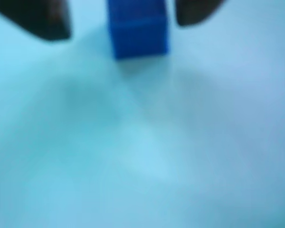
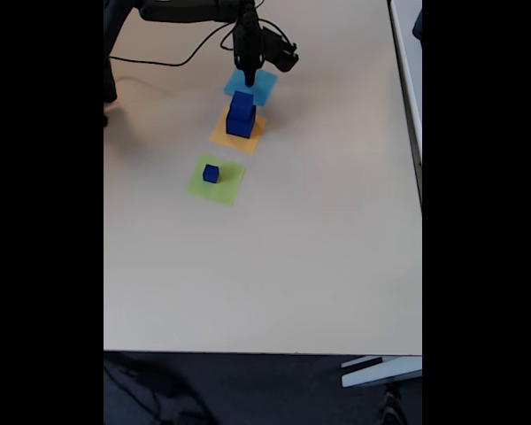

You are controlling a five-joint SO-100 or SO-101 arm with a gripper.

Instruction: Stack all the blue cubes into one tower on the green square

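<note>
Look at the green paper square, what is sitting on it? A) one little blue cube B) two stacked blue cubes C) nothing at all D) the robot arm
A: in the fixed view one small blue cube sits alone on the green square, while the two stacked cubes stand on the orange-yellow square.

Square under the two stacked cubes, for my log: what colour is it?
Orange-yellow square, clearest in the fixed view.

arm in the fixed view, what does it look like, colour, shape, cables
The slim arm is black all over, ending in a black two-finger gripper. A thin black cable trails across the beige table beside it. In the blurred wrist view the fingertips are dark rounded shapes. No markings can be made out.
</note>
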